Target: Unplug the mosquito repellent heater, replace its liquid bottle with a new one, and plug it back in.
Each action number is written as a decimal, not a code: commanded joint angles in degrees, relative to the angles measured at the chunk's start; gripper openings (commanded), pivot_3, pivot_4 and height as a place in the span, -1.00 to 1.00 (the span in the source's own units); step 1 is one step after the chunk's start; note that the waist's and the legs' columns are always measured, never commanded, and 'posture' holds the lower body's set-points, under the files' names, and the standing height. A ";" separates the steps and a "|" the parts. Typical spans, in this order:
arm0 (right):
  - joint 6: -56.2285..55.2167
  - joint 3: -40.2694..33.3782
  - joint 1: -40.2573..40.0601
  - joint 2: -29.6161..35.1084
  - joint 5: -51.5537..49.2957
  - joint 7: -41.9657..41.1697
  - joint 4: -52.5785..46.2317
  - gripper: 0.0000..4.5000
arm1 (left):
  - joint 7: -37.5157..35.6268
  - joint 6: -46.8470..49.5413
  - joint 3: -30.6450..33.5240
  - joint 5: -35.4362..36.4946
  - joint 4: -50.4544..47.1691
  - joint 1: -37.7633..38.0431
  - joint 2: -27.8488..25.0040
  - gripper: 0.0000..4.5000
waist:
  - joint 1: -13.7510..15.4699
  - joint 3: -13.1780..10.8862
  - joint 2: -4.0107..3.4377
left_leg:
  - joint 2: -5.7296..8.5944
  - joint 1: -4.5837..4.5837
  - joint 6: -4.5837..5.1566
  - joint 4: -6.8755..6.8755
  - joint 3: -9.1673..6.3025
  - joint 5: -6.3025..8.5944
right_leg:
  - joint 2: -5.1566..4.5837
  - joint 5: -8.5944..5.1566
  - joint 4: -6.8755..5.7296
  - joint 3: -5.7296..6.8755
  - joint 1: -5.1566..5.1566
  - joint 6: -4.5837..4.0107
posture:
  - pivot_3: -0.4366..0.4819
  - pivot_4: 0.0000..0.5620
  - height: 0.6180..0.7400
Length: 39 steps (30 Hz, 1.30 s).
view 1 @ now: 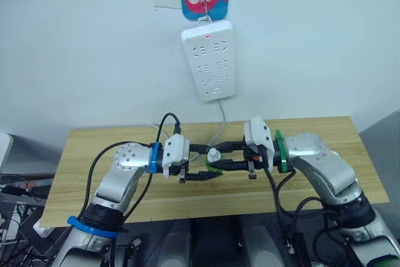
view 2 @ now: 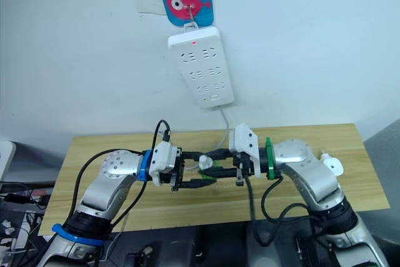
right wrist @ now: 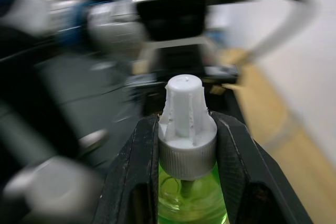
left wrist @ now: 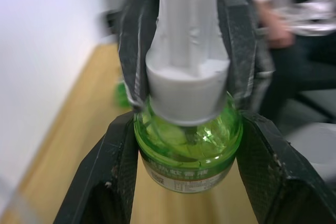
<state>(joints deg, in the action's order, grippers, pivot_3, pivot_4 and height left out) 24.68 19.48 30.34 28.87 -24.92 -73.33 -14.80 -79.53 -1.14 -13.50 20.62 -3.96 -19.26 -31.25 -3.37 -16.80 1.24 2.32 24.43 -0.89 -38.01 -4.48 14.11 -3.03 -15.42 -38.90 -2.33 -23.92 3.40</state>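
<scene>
Both grippers meet over the middle of the wooden table (view 1: 94, 139), nearer its front edge. Left gripper (left wrist: 189, 145) fingers clamp the green body of the liquid bottle (left wrist: 187, 153); right gripper (right wrist: 185, 135) fingers clamp its white cap (right wrist: 186, 129). In the head views the bottle sits held above the tabletop; can't tell its long axis or which way the cap points there. The mosquito repellent heater (view 2: 330, 165) lies near the right edge, behind the right arm. Power strip (view 1: 209, 60) hangs on the wall beyond the far edge, long axis roughly vertical, cord down to the table.
</scene>
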 commanded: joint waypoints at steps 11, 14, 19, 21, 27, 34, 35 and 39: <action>-4.21 -3.02 1.05 4.05 -2.30 -9.99 3.13 0.82 | 2.23 2.67 -0.58 -0.42 -1.73 -0.57 0.50 0.01 | 0.80 0.03 0.04 | 0.05 0.10 -0.13 -0.11 -0.05 -0.08 | -0.06 0.00 -0.02 0.04 -0.07 0.00 | -0.15 -0.17 1.00; -0.55 -7.56 -5.06 7.27 -3.33 -3.54 -3.22 0.98 | 6.59 4.17 0.15 -1.00 -2.10 -0.05 1.00 0.01 | 0.97 0.04 0.04 | 0.06 0.14 -0.12 -0.16 -0.03 -0.07 | -0.07 0.00 -0.03 0.02 -0.09 0.00 | -0.15 -0.17 1.00; 2.45 -10.93 -15.32 3.57 0.37 14.42 -14.21 0.98 | 12.73 4.67 2.04 -2.53 -1.35 0.49 1.52 0.01 | 0.43 0.19 0.06 | 0.00 0.14 -0.11 -0.11 -0.02 -0.06 | -0.03 0.00 -0.10 0.00 -0.14 0.00 | -0.19 -0.19 1.00; 2.61 -10.63 -20.56 -0.73 4.64 24.88 -18.66 0.98 | 15.70 5.10 3.16 -3.42 0.19 0.13 1.85 0.01 | 0.45 0.45 0.10 | -0.03 0.14 -0.17 -0.07 -0.08 -0.10 | -0.01 0.00 -0.10 0.06 -0.16 0.00 | -0.19 -0.16 1.00; 4.08 -5.63 -21.74 -8.87 12.65 39.18 -20.07 0.98 | 17.42 4.75 3.42 -4.06 0.56 0.10 2.17 0.01 | 0.08 0.49 0.13 | 0.04 0.13 -0.26 -0.12 0.05 -0.15 | -0.05 0.01 -0.14 -0.03 -0.16 0.00 | -0.24 -0.10 1.00; 2.80 -3.17 -19.98 -11.68 14.92 42.47 -17.32 0.98 | 17.08 4.25 2.35 -4.66 1.81 -1.41 3.10 0.01 | 0.10 0.49 0.13 | 0.03 0.14 -0.24 -0.09 0.03 -0.14 | -0.03 0.01 -0.11 0.00 -0.16 0.00 | -0.26 -0.04 1.00; 2.54 -3.12 -19.93 -11.60 14.57 41.96 -16.91 0.98 | 16.93 4.21 2.26 -4.70 1.99 -1.58 3.18 0.01 | 0.05 0.48 0.13 | 0.03 0.14 -0.21 -0.09 0.03 -0.13 | -0.03 0.01 -0.11 0.01 -0.16 0.00 | -0.26 -0.04 1.00; 1.73 -3.17 -19.99 -11.19 13.51 40.54 -16.35 0.45 | 16.47 4.72 2.11 -4.69 2.17 -1.79 3.31 0.01 | -0.10 0.48 0.13 | 0.00 0.13 -0.07 -0.09 0.03 -0.05 | 0.00 0.01 -0.12 0.00 -0.17 0.00 | -0.26 -0.04 1.00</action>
<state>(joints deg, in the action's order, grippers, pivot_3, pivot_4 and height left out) 28.04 16.00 10.17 17.60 -10.33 -32.09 -29.99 -62.67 4.21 -11.02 15.63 -1.25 -20.60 -28.25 -3.47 -16.31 1.37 2.32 24.56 -0.96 -38.10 -4.44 14.07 -3.03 -15.41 -39.02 -2.33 -24.09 3.39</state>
